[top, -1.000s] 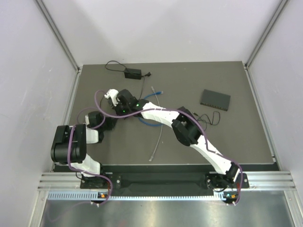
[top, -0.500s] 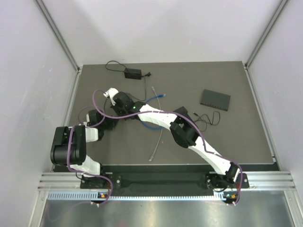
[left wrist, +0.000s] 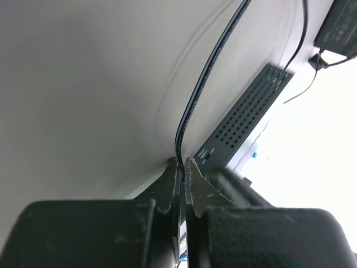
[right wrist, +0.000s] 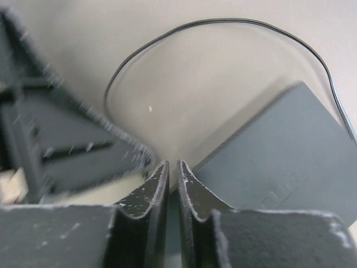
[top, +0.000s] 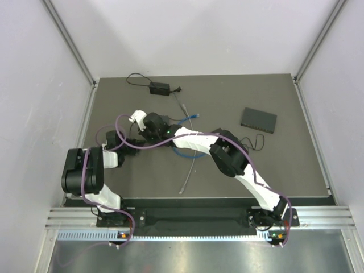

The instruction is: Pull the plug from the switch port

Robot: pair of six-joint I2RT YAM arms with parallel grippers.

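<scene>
In the left wrist view, my left gripper (left wrist: 183, 162) is shut on a thin black cable (left wrist: 209, 72) that runs up and away from the fingertips. The plug itself is not between the fingers. Just beyond them lies the dark switch (left wrist: 245, 120), with rows of vent holes. In the right wrist view, my right gripper (right wrist: 173, 164) is shut with nothing visible between the fingers, right at the edge of the switch's grey top (right wrist: 279, 151). In the top view both grippers meet at centre left: the left (top: 132, 139) and the right (top: 148, 128). The switch is hidden under them.
A second dark switch (top: 259, 119) with a thin black lead lies at the right. A black power adapter (top: 159, 88) sits at the back. A blue cable (top: 185, 120) and a grey cable (top: 190, 162) cross the mat's middle. Walls enclose three sides.
The right wrist has shifted a little right and toward the near edge. The left gripper has hardly moved. Both stay close together.
</scene>
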